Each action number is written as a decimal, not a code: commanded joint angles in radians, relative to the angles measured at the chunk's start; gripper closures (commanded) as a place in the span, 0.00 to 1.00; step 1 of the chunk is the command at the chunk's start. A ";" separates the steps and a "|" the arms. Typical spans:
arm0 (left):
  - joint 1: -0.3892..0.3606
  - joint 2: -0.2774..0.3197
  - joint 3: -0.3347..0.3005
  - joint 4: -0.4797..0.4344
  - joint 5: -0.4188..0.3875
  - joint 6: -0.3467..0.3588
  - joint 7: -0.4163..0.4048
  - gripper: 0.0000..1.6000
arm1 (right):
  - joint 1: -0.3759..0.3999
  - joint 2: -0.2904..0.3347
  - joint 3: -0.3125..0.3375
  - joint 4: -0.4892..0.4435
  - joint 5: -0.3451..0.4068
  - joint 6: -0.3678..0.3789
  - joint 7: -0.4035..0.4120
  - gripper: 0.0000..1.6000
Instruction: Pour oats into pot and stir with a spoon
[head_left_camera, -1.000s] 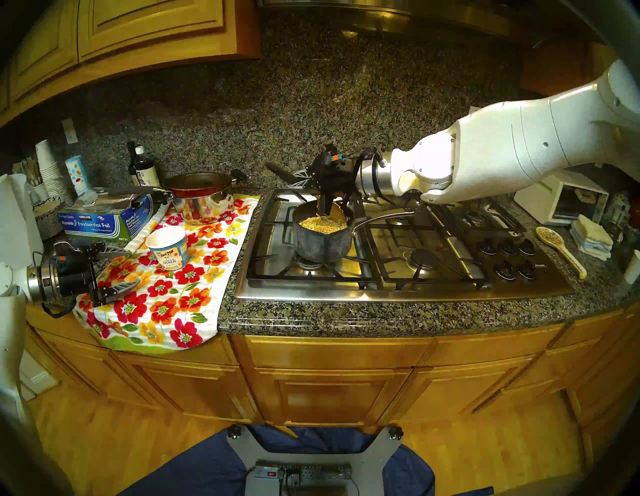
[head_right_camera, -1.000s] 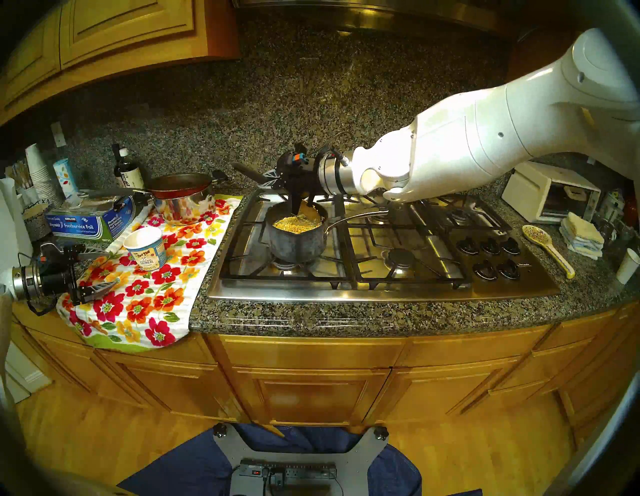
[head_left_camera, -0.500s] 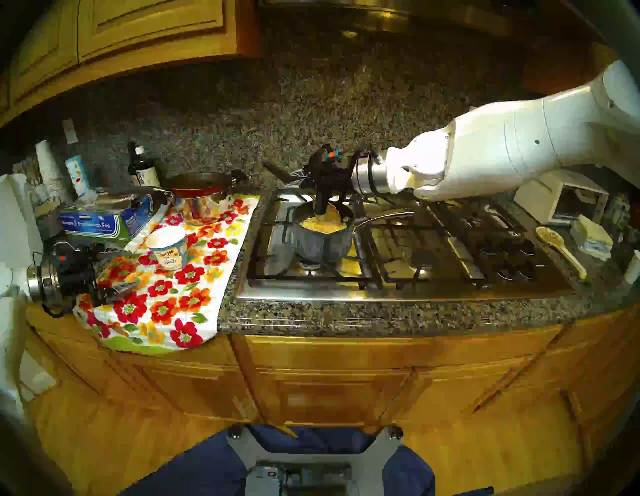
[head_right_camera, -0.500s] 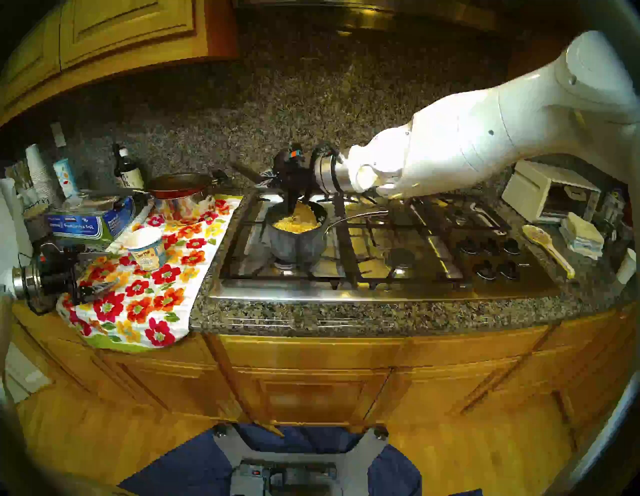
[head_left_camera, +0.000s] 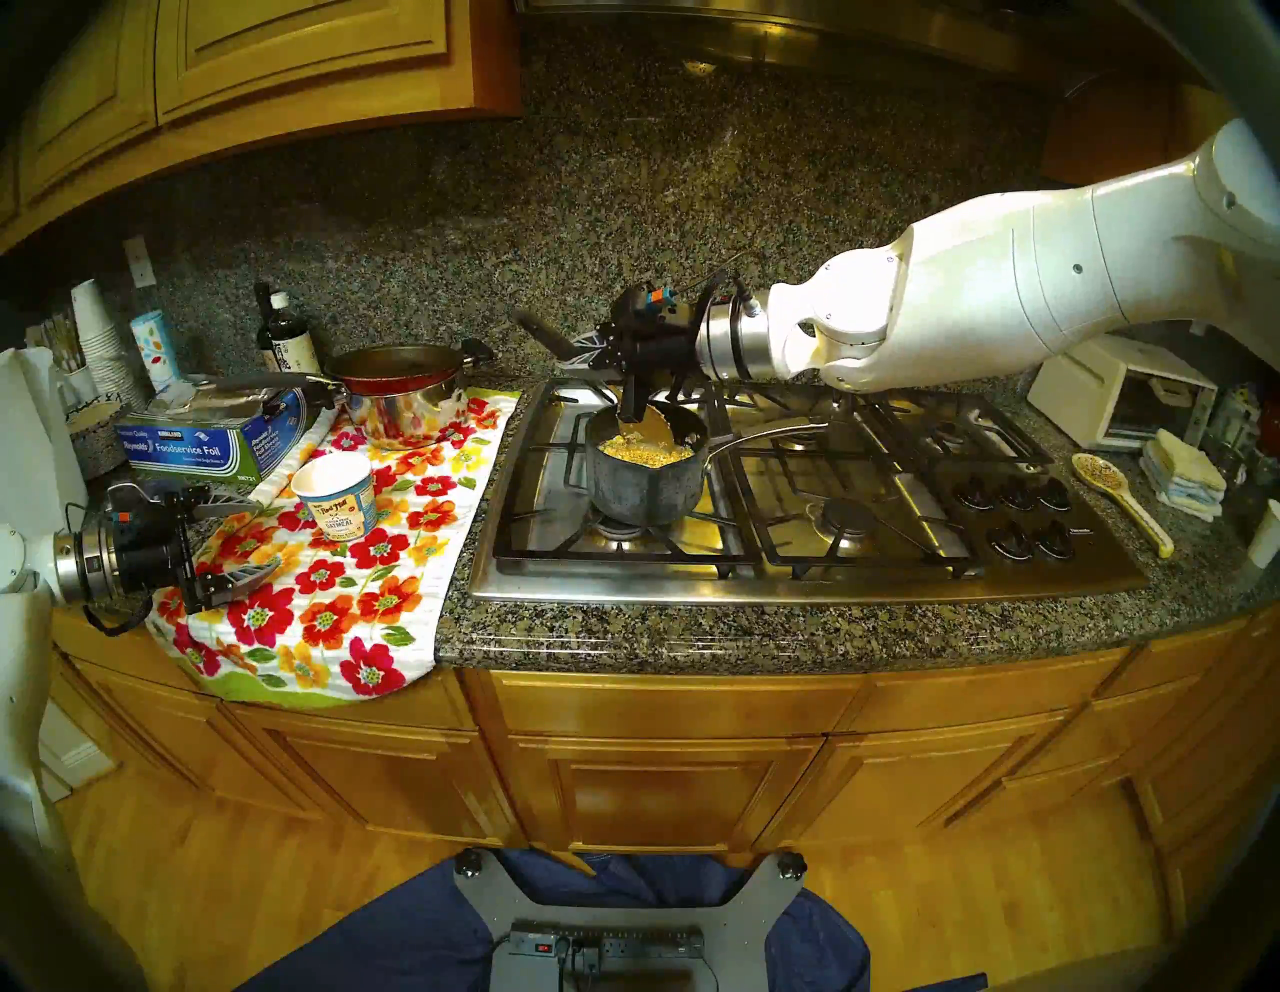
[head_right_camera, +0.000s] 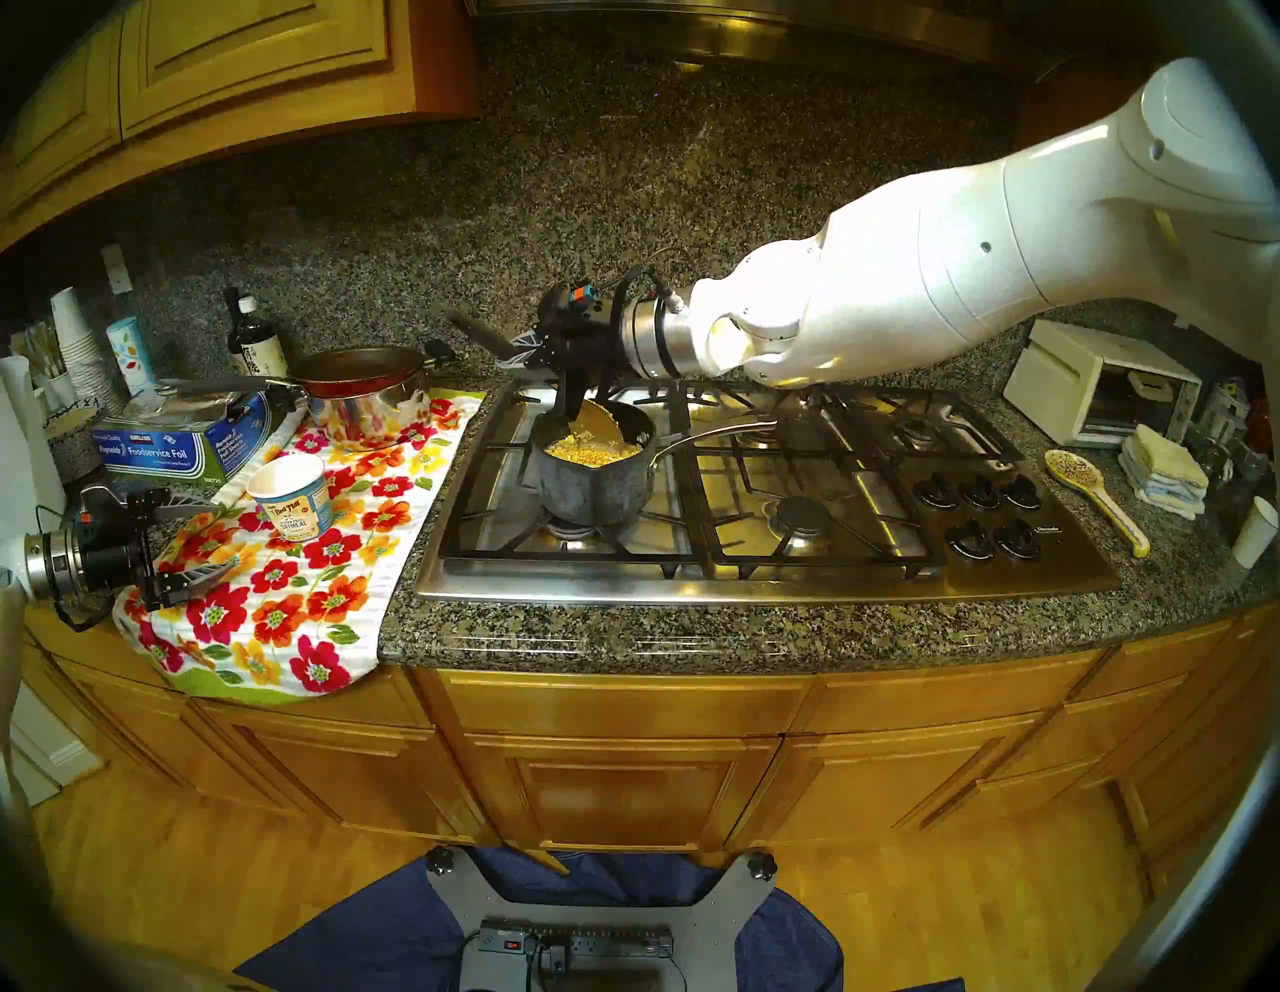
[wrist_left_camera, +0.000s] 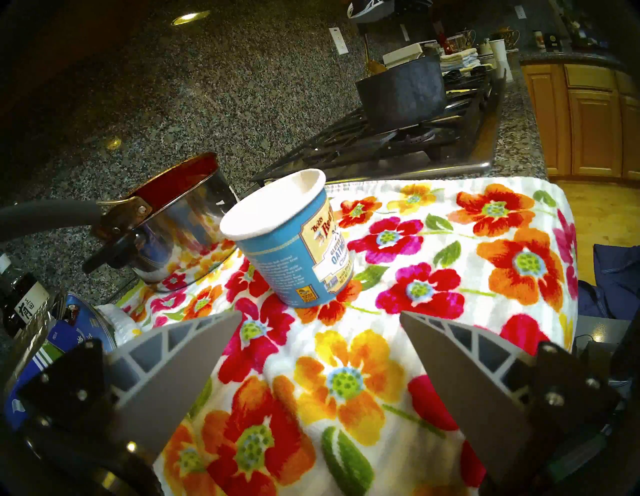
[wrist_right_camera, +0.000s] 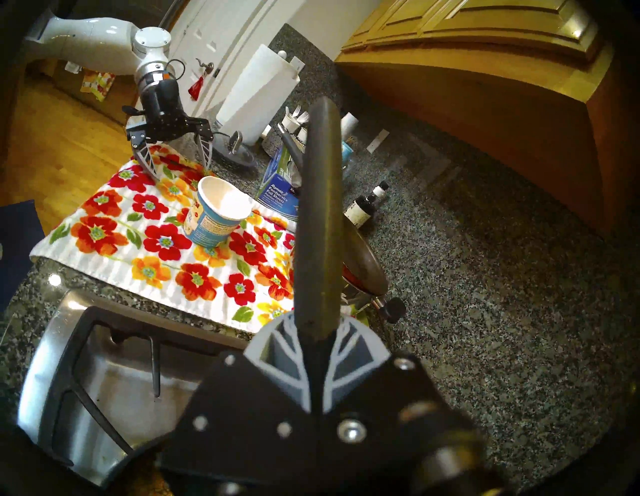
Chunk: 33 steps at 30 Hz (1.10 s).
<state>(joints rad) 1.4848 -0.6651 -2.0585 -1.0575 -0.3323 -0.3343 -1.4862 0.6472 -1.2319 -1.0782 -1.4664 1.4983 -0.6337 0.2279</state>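
My right gripper (wrist_right_camera: 317, 341) squeezes the big silver spoon's long black handle (wrist_right_camera: 320, 221) over the small dark grey pot (head_left_camera: 644, 478) of yellow oats (head_left_camera: 645, 452). My left gripper (wrist_left_camera: 320, 343) is wide open near the white paper cup (wrist_left_camera: 294, 239).

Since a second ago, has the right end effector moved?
Yes. The right end effector shifted left and slightly up against the dark grey saucepan.

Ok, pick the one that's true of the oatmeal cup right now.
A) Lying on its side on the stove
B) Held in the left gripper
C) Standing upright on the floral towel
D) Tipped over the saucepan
C: the oatmeal cup stands upright on the floral towel, while the left gripper is open and apart from it.
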 joint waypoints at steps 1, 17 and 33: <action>-0.016 0.019 -0.015 -0.014 -0.019 0.000 0.003 0.00 | 0.074 0.032 0.031 -0.018 0.034 0.010 0.003 1.00; -0.016 0.018 -0.015 -0.014 -0.016 0.000 0.003 0.00 | 0.143 0.066 0.050 -0.058 0.094 0.073 0.020 1.00; -0.016 0.019 -0.016 -0.014 -0.019 0.000 0.003 0.00 | 0.161 0.081 0.058 -0.071 0.133 0.121 0.050 1.00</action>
<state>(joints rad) 1.4849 -0.6651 -2.0585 -1.0575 -0.3320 -0.3343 -1.4862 0.7553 -1.1740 -1.0508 -1.5453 1.6081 -0.5096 0.2792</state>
